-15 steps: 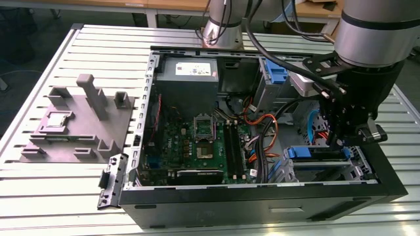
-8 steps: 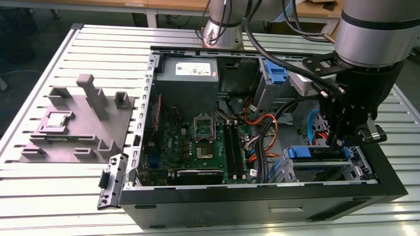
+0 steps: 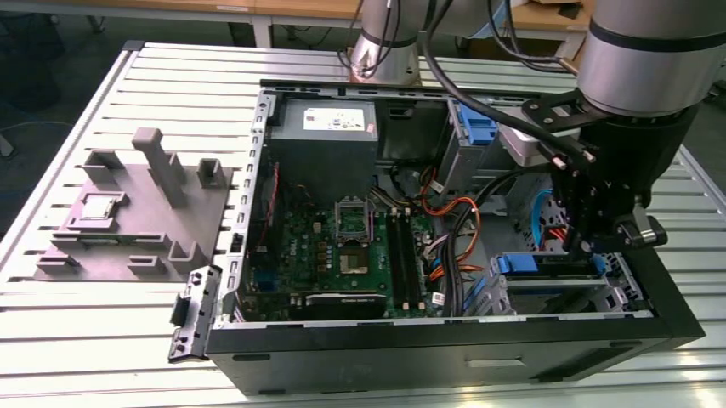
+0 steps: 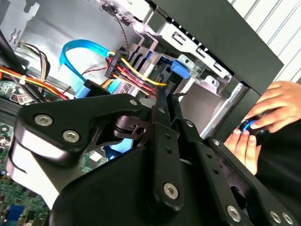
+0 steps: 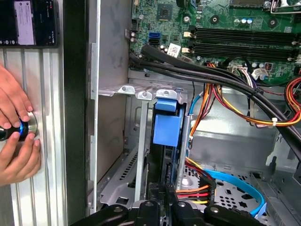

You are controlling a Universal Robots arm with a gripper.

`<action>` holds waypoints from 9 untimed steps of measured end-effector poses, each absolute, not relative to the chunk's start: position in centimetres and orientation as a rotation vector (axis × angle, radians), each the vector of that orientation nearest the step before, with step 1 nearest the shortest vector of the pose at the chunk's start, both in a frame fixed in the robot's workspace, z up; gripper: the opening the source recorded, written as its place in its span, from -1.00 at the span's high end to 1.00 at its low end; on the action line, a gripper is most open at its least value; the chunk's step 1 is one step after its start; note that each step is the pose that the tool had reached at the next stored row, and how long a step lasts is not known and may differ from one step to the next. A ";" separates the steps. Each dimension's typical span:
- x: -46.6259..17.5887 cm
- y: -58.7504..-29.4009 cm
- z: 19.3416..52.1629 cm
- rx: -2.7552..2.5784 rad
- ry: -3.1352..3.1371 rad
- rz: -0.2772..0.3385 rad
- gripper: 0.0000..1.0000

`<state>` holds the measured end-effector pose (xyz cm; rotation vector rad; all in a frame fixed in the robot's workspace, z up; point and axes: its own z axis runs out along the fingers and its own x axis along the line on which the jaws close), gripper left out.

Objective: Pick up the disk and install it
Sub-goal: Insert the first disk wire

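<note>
The disk (image 3: 545, 265) stands on edge in the drive bay at the case's corner, on the exterior view's right. Its blue carrier (image 5: 167, 125) shows between the bay's metal rails, and the blue tab (image 4: 180, 69) lies just beyond my fingertips. My gripper (image 3: 587, 248) hangs straight over the disk's upper edge. Its black fingers (image 4: 162, 117) run together to a narrow tip, shut, at the carrier's edge. I cannot tell whether they pinch any part of it. In the first wrist view my gripper (image 5: 162, 200) meets the disk's dark edge.
The open computer case (image 3: 454, 340) lies on a slatted table. Red, yellow and orange cables (image 5: 221, 103) and a blue flat cable (image 5: 235, 183) run beside the bay. A person's hand (image 5: 16, 136) holds a knob outside the case wall. A grey fixture (image 3: 136, 212) sits at the exterior view's left.
</note>
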<state>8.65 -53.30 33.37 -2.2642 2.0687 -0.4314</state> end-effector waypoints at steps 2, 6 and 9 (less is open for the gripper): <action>8.6 -53.3 33.4 -2.256 2.065 -0.415 0.66; 8.6 -53.5 33.3 -2.247 2.071 -0.409 0.66; 8.6 -53.6 33.2 -2.236 2.080 -0.404 0.66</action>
